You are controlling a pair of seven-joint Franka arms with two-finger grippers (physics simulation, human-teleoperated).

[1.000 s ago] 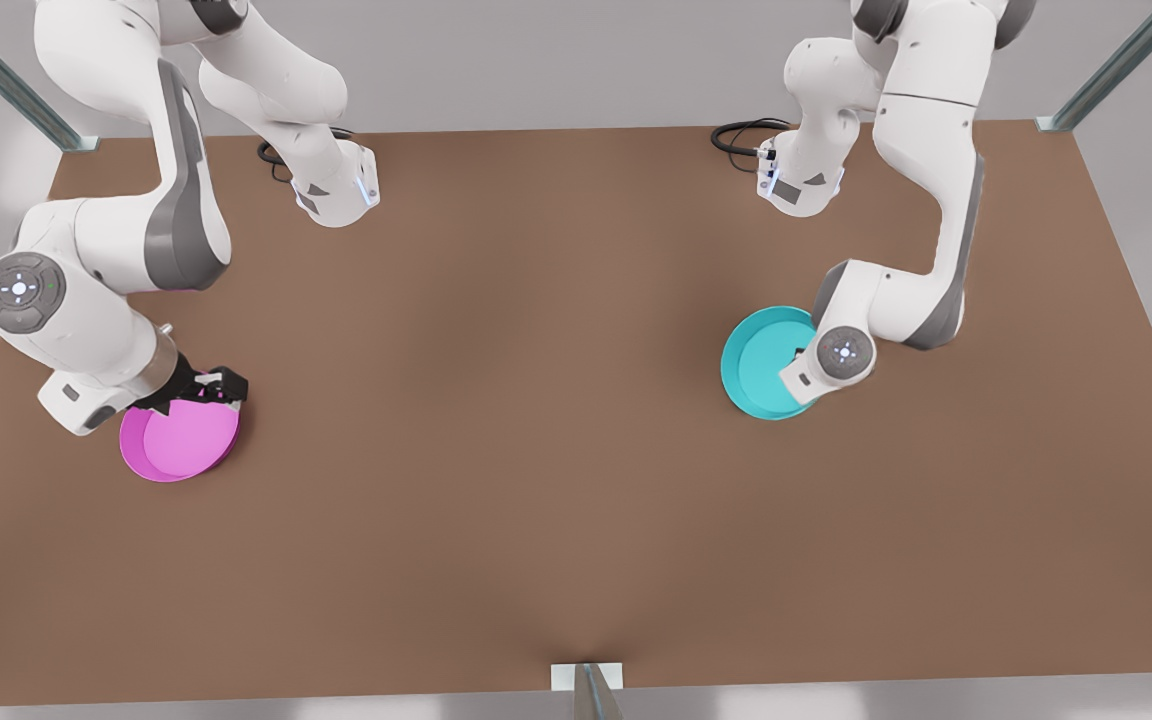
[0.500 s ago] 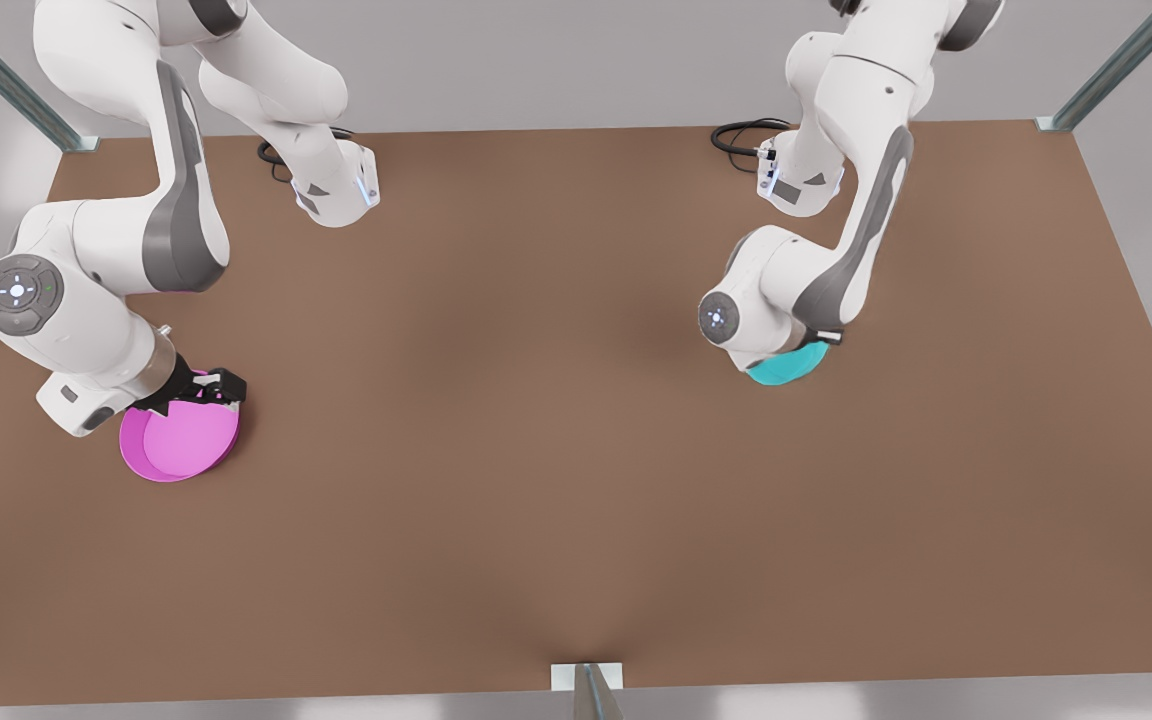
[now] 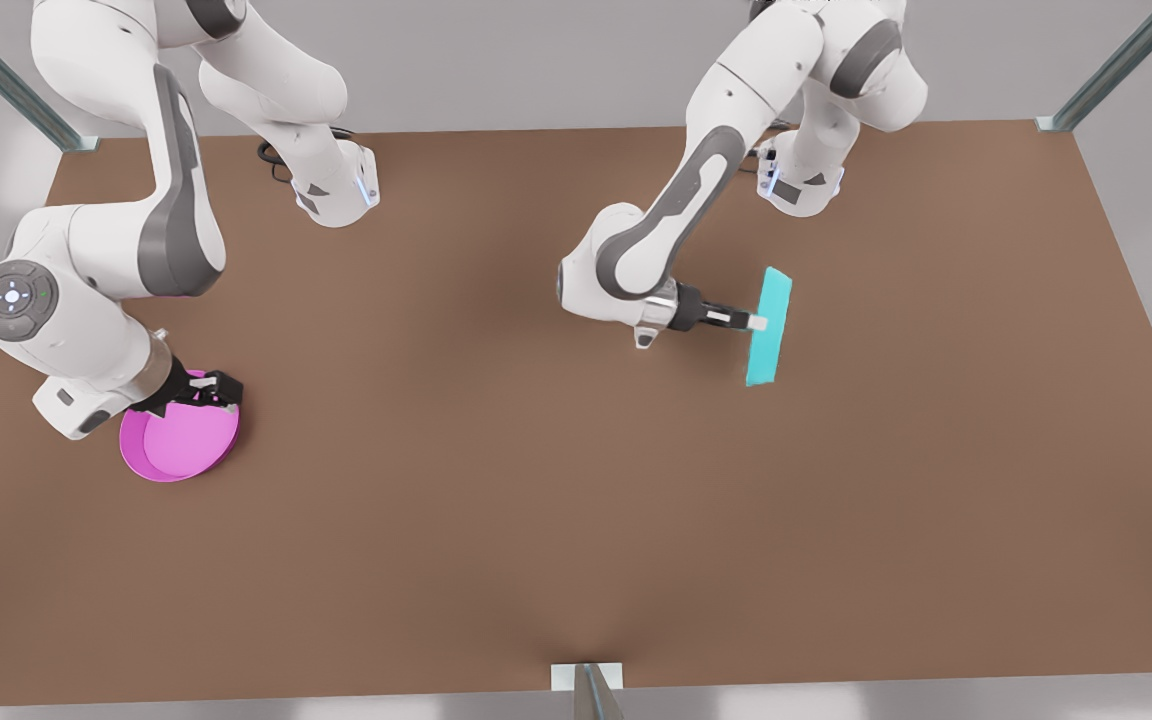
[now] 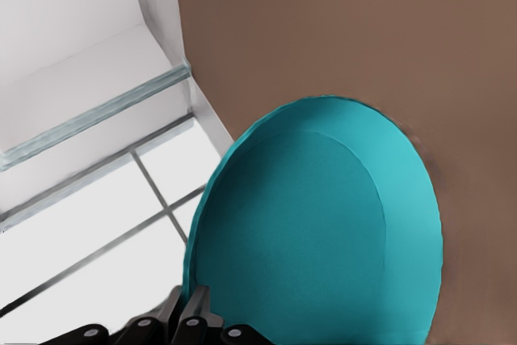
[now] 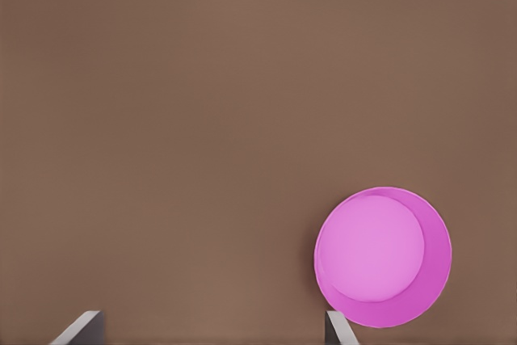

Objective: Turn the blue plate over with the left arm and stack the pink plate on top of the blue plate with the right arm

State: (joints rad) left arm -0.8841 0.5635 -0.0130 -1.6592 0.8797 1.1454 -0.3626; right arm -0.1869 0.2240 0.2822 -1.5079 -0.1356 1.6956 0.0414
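We see the table (image 3: 496, 520), with the left gripper (image 3: 754, 322) pinching the blue plate (image 3: 769, 326) by its rim, held on edge in the air just right of the table's middle. A second ago it lay flat. A rim pinch could slip mid-turn. The right gripper (image 3: 198, 392), fingers spread, hovers unmoved over the pink plate (image 3: 181, 445) near the left edge.

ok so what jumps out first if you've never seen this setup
The blue plate, held on edge in the air by the left end effector right of the table's middle in the front view. Next, the pink plate lying rim up near the front view's left edge, with the right end effector open at its rim.
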